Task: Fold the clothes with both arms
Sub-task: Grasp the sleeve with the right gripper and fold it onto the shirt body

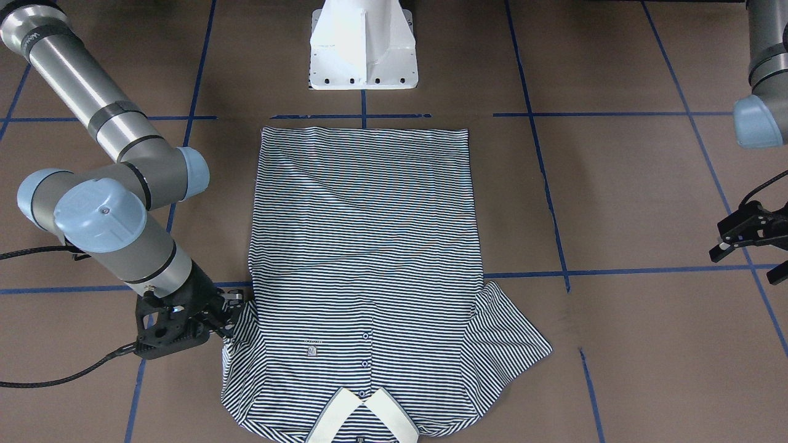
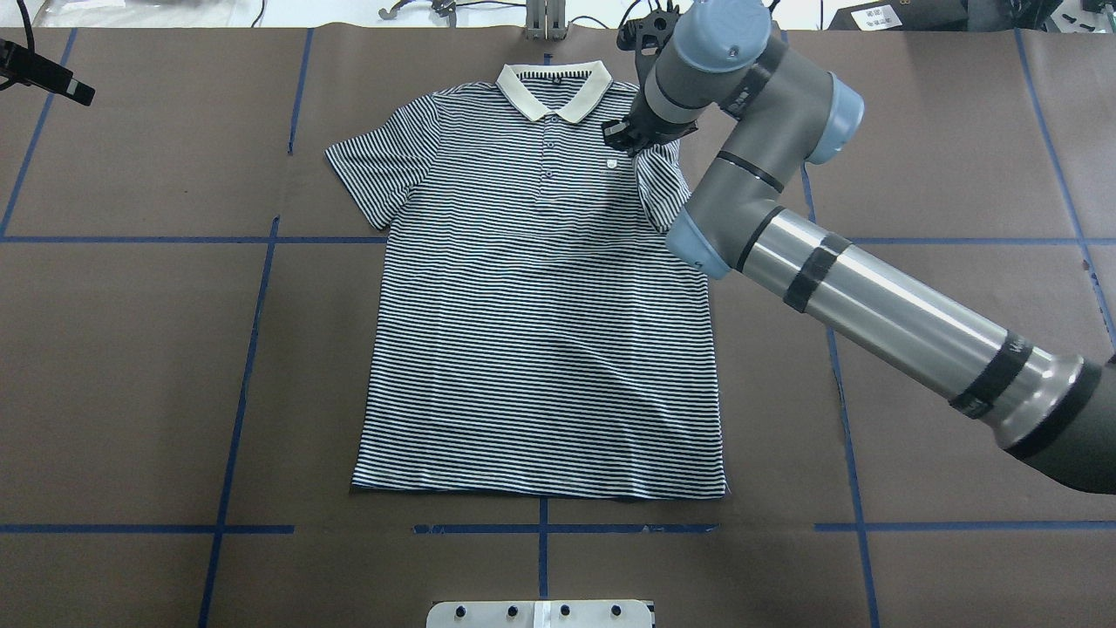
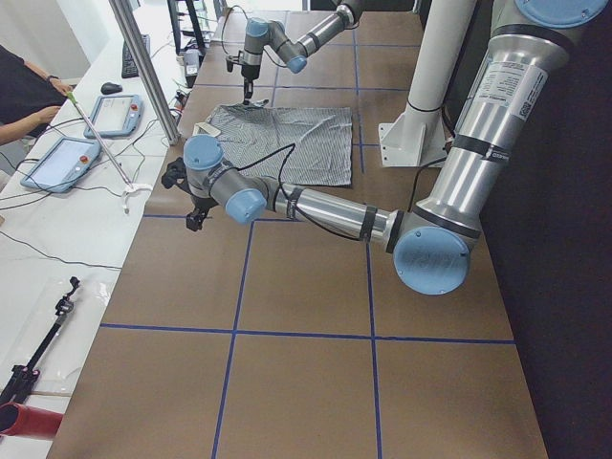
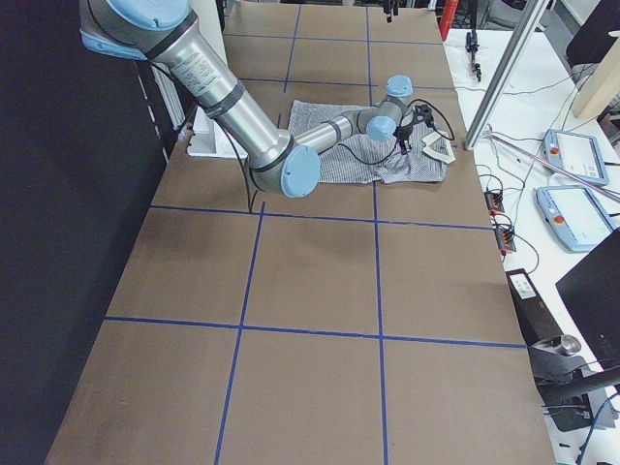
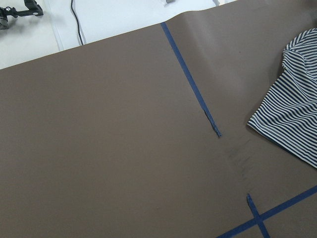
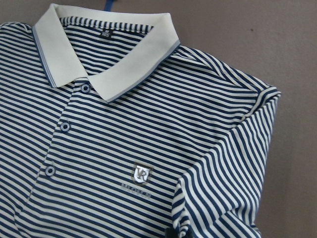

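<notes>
My two arms are grey metal tubes with pale blue caps at the joints: the right arm (image 2: 872, 305) reaches across the table's far right, and the left arm (image 3: 325, 210) stretches out well clear of the cloth. The polo shirt (image 2: 540, 331) lies flat and face up in the middle. It is a soft knit in thin navy and white stripes, with the hem towards my base and the plain cream collar (image 2: 554, 87) at the far edge. Its right sleeve (image 2: 375, 170) spreads out flat. The left sleeve (image 6: 223, 168) is folded in over the chest, and my right gripper (image 1: 237, 303) has its fingers pinched together on the cuff. My left gripper (image 1: 748, 261) hangs over bare table, jaws apart, holding nothing. Small round navy buttons (image 6: 65, 126) run down the placket, beside a tiny shield logo (image 6: 141, 172). The table (image 2: 131, 349) is covered in matte brown paper, gridded with blue tape (image 2: 253, 349). My white pedestal (image 1: 363, 49) stands at the near edge. Alongside runs a white bench (image 3: 57, 249) with handheld control screens (image 3: 62, 163) and cables, and a person's arm (image 3: 29, 120) rests there.
</notes>
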{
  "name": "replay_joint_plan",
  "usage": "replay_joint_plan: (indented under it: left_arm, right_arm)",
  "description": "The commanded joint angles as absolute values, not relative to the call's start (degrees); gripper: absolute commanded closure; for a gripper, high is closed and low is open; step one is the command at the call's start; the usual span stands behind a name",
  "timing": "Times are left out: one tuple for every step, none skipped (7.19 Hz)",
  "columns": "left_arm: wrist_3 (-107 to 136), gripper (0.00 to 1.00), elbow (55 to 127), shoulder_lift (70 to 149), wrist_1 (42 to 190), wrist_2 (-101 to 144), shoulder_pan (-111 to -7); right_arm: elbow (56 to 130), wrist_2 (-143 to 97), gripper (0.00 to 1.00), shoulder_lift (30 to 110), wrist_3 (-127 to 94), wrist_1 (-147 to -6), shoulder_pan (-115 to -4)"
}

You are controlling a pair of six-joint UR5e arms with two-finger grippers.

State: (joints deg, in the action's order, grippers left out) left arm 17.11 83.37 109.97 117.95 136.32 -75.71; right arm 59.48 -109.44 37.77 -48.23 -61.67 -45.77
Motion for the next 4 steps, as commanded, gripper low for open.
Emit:
replay_joint_plan:
  left_arm:
    - [17.1,0.00,83.3,110.1,117.9,136.3,-75.7]
    - [17.1,0.00,83.3,110.3,117.9,136.3,-75.6]
    - [17.1,0.00,83.2,110.4,117.9,136.2,-75.6]
    - [17.1,0.00,83.2,110.5,117.9,136.2,-75.6]
  right_arm:
    - [54.3,-106.6,0.21,34.5,-48.4,-61.7,-45.2]
    - [54.3,-106.5,0.00,34.4,-48.4,-61.6,-45.2]
    - [54.3,-106.6,0.00,34.4,-48.8,-61.6,-45.3]
    - [54.3,-107.2,0.00,34.4,-50.2,-61.6,-45.8]
